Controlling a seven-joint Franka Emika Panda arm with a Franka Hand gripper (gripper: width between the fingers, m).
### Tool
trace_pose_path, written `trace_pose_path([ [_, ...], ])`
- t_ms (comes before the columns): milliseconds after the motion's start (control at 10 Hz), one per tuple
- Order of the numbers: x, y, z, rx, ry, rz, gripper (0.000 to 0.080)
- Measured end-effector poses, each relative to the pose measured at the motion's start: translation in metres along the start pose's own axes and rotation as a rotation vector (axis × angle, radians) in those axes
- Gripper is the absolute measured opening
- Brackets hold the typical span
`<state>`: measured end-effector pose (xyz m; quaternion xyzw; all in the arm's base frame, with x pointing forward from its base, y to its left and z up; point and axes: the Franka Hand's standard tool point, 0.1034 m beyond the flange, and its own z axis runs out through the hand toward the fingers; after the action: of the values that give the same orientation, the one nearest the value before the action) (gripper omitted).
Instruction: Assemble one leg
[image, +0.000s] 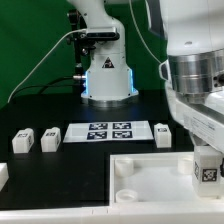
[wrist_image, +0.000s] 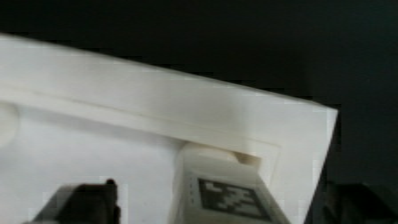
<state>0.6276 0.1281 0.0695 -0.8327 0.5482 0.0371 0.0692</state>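
Where the panel has its corner at the exterior view's right, we see the leg standing upright, marker facing out. Our end effector hangs over it released, jaws spread wide of the leg. Three spare legs rest on the bench beside the marker board.

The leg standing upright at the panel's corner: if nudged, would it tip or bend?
The leg looks like rigid plastic, so it probably won't flex. It stands taller than wide, so a side push might tip it unless the panel socket holds it. How deep it sits is unclear.
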Motion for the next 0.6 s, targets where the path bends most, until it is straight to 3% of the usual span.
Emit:
trace_pose_path([
  [200, 0.0078, 0.0011, -0.0066, -0.016, 0.008, -0.366, 0.064],
  [600, 0.0089, 0.0007, -0.0077, -0.02, 0.013, -0.73, 0.0649],
])
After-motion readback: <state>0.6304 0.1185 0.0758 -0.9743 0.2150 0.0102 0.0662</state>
